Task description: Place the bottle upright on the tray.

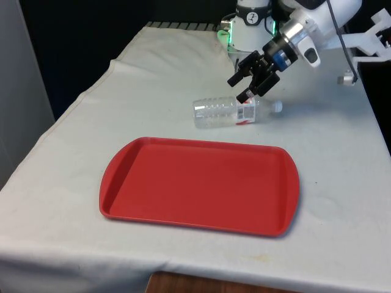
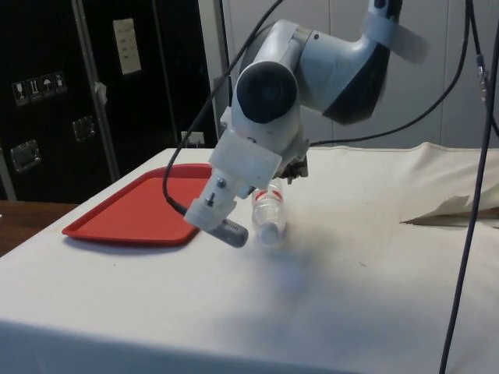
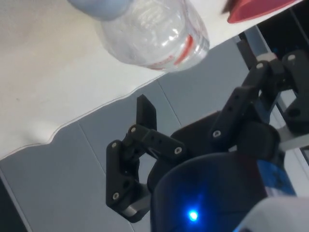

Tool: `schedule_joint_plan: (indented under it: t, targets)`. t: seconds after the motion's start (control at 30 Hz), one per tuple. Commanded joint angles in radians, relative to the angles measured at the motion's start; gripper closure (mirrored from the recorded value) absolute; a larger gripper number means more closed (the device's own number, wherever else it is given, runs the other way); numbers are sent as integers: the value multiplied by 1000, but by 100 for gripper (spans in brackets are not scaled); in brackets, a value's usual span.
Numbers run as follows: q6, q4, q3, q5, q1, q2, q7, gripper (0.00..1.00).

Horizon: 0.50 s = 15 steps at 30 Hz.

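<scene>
The black gripper [image 1: 247, 81] hung in the upper right of the front frame with its two fingers spread apart and nothing between them, tilted down toward a clear plastic bottle [image 1: 235, 112] lying on its side on the white cloth [image 1: 73, 140]. One fingertip sat just over the labelled stretch near the neck; whether it touched could not be told from this view. In the side view the arm's wrist covered most of the gripper, and the bottle [image 2: 269, 218] showed below it at centre frame, cap end toward the camera. In the wrist view the open fingers [image 3: 145, 116] stood short of the bottle [image 3: 154, 34], which lay beyond them.

The step in hand looked to be the approach for the grasp. Done well, it would mean straddling the body squarely across its width, near the middle rather than the tapering neck, and closing gently, since a thin empty bottle will likely roll or buckle.

The bottle lay just below and left of the gripper in the front frame, its cap pointing right. The red tray [image 1: 122, 183] sat near it at lower centre, bare, apart from the bottle.
</scene>
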Motion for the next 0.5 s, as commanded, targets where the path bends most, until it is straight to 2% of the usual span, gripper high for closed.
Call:
schedule_joint_plan:
  t: [0.0, 0.17, 0.2, 0.27, 0.47]
  targets:
    - [1, 9, -2, -12, 2, 18, 19, 0]
    - [-9, 27, -2, -32, 5, 68, 58, 0]
    - [-5, 26, 0, -20, 0, 68, 48, 0]
    - [-19, 35, -1, -45, 5, 88, 81, 0]
    - [-51, 36, 9, -54, 10, 96, 117, 0]
